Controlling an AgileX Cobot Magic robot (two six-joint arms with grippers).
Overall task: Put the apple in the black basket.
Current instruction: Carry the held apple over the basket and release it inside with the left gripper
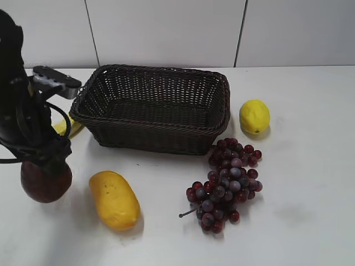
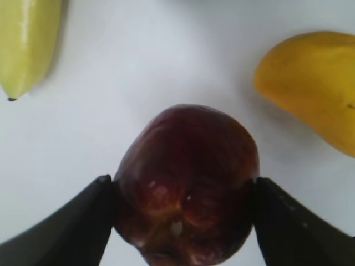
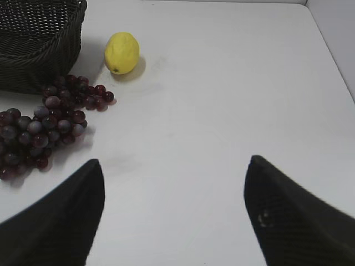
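Note:
The dark maroon apple [image 1: 46, 184] hangs over the front left of the white table, in my left gripper. In the left wrist view the apple [image 2: 187, 166] fills the space between the two black fingers, and my left gripper [image 2: 183, 185] is shut on its sides. The black basket [image 1: 152, 108] stands empty at the back centre, to the right of and beyond the apple. Its corner shows in the right wrist view [image 3: 39, 41]. My right gripper [image 3: 175, 166] is open and empty above bare table; it is out of the exterior view.
A yellow mango [image 1: 114, 199] lies just right of the apple. A bunch of dark red grapes [image 1: 227, 183] lies in front of the basket's right corner. A lemon [image 1: 254, 116] sits to the basket's right. A yellow-green fruit [image 1: 69, 127] lies behind my left arm.

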